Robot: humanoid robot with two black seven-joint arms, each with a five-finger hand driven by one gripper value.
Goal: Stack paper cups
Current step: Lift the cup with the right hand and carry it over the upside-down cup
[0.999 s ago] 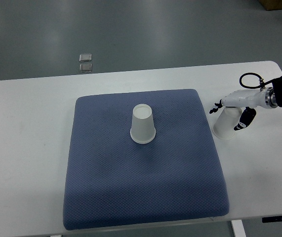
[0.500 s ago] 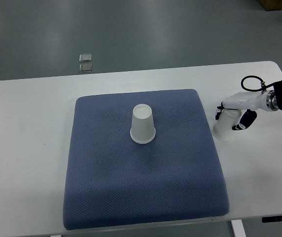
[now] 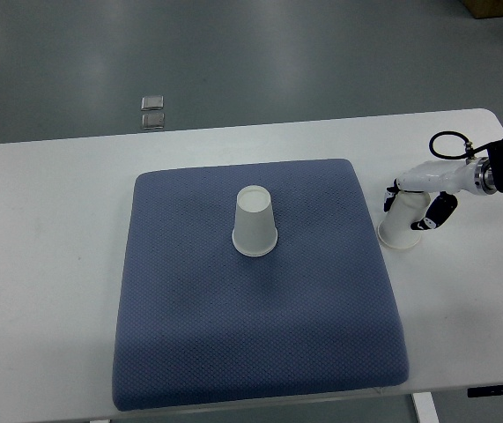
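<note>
Right hand point(image 3: 414, 204) has its fingers wrapped around an upside-down paper cup point(image 3: 403, 226) on the table point(image 3: 48, 220), just off the blue mat's point(image 3: 251, 335) right edge. Second cup point(image 3: 255, 222) sits mid-mat. These are light and crushable, so I'd grip the sides gently.

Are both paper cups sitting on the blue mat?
No, only one cup stands on the blue mat; the second cup is on the white table beside it, in the right hand.
</note>
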